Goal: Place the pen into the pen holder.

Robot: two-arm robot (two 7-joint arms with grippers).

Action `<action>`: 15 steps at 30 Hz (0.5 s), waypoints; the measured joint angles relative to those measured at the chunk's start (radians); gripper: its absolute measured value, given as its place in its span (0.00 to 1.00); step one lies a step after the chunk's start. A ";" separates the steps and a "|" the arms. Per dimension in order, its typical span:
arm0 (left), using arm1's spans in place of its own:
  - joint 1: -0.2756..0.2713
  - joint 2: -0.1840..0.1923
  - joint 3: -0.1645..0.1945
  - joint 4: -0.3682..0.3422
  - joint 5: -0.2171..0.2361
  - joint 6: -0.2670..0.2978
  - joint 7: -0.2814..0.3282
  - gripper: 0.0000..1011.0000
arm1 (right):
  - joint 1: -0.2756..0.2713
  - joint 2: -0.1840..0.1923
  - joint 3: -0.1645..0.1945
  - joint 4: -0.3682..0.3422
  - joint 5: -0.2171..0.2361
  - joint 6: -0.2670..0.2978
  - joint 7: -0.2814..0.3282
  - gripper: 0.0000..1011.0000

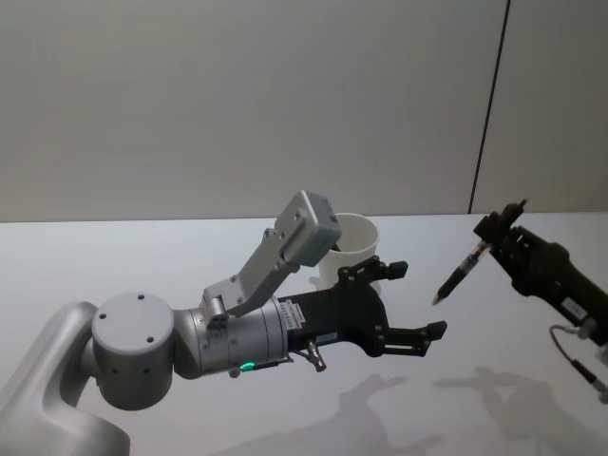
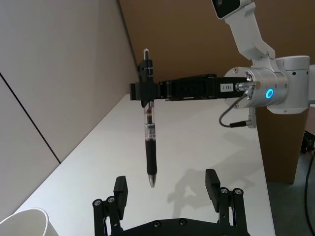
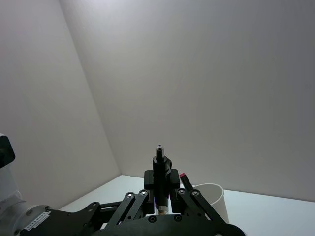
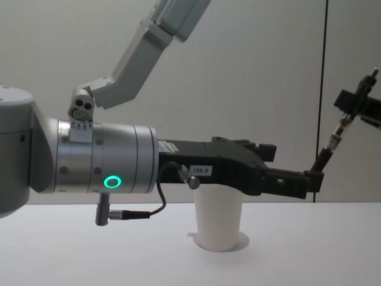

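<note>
The pen (image 1: 462, 272) is dark with a clear upper barrel and hangs tip down and tilted above the table. My right gripper (image 1: 488, 237) is shut on its upper end, at the right. From the left wrist view the pen (image 2: 150, 147) hangs from the right gripper (image 2: 147, 92), with its tip just above and between the spread fingers of my left gripper (image 2: 166, 186). The left gripper (image 1: 413, 302) is open and holds nothing. It points toward the pen, in front of the pen holder (image 1: 358, 243), a white paper cup standing at mid-table. From the chest, the pen holder (image 4: 219, 221) sits under the left gripper (image 4: 297, 179).
A dark stick with a red tip (image 3: 183, 177) leans out of the white cup (image 3: 210, 197). The white table (image 1: 123, 256) runs back to a pale wall. A brown panel (image 2: 197, 34) stands behind the right arm.
</note>
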 joint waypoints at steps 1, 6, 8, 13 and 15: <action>0.000 0.000 0.000 0.000 0.000 0.000 0.000 0.99 | 0.003 0.002 0.001 0.001 -0.003 0.001 0.000 0.16; 0.000 0.000 0.000 0.000 0.000 0.000 0.000 0.99 | 0.027 0.011 0.008 0.015 -0.024 0.004 0.001 0.16; 0.000 0.000 0.000 0.000 0.000 0.000 0.000 0.99 | 0.041 0.012 0.009 0.025 -0.034 0.005 0.004 0.16; 0.000 0.000 0.000 0.000 0.000 0.000 0.000 0.99 | 0.074 0.013 0.010 0.053 -0.053 0.008 0.014 0.16; 0.000 0.000 0.000 0.000 0.000 0.000 0.000 0.99 | 0.094 0.012 0.010 0.072 -0.063 0.011 0.022 0.16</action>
